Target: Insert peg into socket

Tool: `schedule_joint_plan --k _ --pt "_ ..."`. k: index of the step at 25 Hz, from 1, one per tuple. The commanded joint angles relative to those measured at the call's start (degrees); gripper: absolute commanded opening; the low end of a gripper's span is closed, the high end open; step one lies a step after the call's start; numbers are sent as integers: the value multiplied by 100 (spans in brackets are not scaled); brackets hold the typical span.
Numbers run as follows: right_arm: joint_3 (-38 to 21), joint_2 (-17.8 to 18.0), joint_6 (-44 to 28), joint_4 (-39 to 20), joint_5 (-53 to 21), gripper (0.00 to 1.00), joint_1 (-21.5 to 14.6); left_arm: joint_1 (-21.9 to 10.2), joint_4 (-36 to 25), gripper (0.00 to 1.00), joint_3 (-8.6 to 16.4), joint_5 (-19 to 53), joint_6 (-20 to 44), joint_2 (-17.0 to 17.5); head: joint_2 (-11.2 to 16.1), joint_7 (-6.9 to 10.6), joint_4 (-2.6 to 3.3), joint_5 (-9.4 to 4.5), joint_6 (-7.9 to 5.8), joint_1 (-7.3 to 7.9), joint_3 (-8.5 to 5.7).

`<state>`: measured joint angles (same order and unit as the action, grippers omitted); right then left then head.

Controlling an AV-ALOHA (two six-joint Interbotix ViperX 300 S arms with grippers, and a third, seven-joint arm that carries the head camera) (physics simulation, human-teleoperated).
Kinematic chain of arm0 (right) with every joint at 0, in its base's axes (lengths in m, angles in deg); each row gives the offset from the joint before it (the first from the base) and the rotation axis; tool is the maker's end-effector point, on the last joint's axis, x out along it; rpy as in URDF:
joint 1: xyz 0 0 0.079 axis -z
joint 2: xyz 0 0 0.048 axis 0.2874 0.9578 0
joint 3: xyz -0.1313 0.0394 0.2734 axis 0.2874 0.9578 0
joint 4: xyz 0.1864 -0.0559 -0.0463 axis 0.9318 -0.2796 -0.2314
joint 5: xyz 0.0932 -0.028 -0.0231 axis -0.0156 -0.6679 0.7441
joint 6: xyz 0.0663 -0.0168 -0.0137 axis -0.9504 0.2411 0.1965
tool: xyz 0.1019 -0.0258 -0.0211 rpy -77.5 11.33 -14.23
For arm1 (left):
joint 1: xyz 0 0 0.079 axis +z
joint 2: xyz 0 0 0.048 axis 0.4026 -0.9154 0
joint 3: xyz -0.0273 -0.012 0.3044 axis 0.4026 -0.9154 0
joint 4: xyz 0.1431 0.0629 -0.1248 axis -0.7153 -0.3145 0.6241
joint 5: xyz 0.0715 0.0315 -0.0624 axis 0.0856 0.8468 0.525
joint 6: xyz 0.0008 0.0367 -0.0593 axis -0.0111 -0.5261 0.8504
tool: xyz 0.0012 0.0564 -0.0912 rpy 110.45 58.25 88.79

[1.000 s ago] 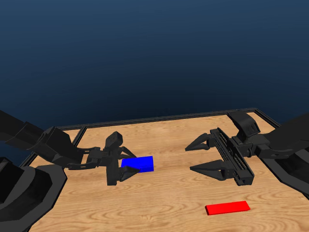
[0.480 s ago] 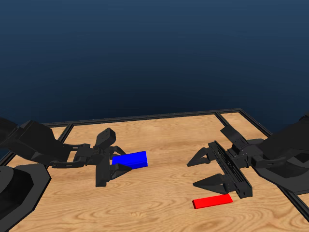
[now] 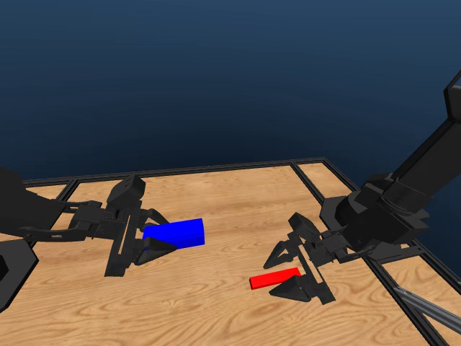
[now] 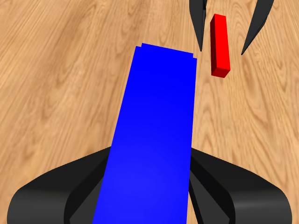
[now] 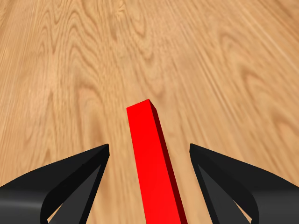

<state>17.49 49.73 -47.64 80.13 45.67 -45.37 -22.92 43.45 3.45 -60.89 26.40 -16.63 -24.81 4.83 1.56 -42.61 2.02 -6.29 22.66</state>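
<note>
I have the left claw [image 3: 155,245] straddling the blue block [image 3: 175,233], apparently clamped. Right claw [image 3: 294,268] is spread wide around the red bar [image 3: 274,278], which lies flat on the table [image 3: 216,303], well apart from the block. Grab, lift, insertion remain.

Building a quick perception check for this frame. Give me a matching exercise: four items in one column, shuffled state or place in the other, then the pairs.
Column 1:
1. peg
2. socket
3. left gripper
4. right gripper

Column 2:
A. blue block lying between the left arm's jaws
B. open, jaws apart on either side of the red bar
C. flat on the wooden table, red, gaps to both jaws
D. jaws either side of the blue block; contact unclear

Pairs: 1-C, 2-A, 3-D, 4-B
</note>
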Motion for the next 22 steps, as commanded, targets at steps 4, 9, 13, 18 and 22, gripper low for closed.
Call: schedule_joint_plan --k 4,9,13,18,22 --pt "-124 833 -621 341 1245 0 -613 -292 209 0 224 -218 -36 293 -309 -279 61 -25 -53 -304 105" --pt "-144 360 85 335 1447 0 -285 -430 361 0 206 3 -101 590 -400 -307 27 -12 -16 -204 132" --pt "-446 -603 1188 133 696 0 272 -571 437 0 198 177 -98 715 -395 -281 -30 25 40 -31 117" --pt "-911 -1568 2412 -304 -638 0 1052 -661 471 0 144 366 -129 916 -344 -183 -90 55 102 160 92" --pt "-1355 -1919 2840 -661 -1599 0 1503 -718 449 0 124 488 -136 1001 -267 -134 -130 76 123 305 47"
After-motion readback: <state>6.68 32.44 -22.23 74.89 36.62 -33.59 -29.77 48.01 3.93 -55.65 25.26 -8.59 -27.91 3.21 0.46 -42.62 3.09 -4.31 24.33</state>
